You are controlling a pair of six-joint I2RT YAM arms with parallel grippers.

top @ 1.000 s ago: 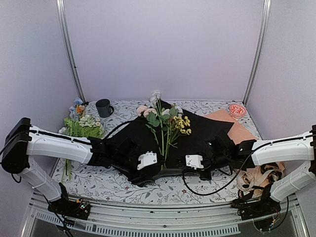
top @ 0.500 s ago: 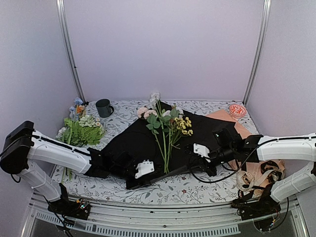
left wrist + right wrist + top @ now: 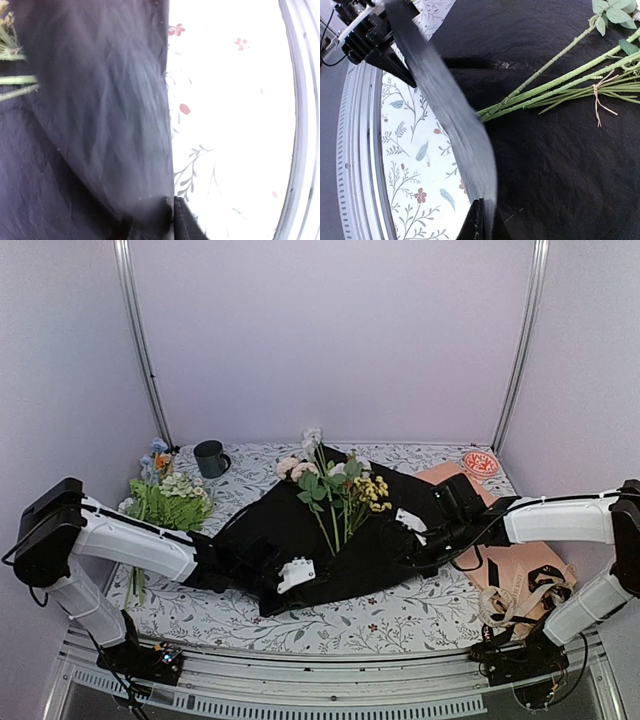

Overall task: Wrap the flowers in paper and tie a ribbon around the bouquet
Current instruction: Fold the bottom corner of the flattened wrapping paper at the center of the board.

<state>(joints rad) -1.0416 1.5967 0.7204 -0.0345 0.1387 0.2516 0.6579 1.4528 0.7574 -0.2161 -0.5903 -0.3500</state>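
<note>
Paper: the paper (image 3: 265, 530) lay spread over the middle of the surface, one corner pointing at the near edge. I saw its right side lifted off the surface.
Flowers: the flowers (image 3: 330, 505) lay on the paper, blooms toward the far edge and stem ends toward the near edge.
Left pincer: the left pincer (image 3: 297, 573) sat low at the paper's near corner. On my wrist camera its fingers stood close about a raised fold of the sheet, but I could not tell whether they were clamped on it.
Right pincer: the right pincer (image 3: 408, 523) was clenched on the paper's right edge, with a strip of the sheet standing up from its fingertips.
Ribbon: the ribbon (image 3: 525, 600) lay in a loose heap at the near right corner, apart from the paper.
Other things: a peach sheet (image 3: 500, 530) showed past the paper's right side. A dark mug (image 3: 211, 458) stood near the far left corner, and a leftover bunch (image 3: 165, 495) lay by the left edge.
</note>
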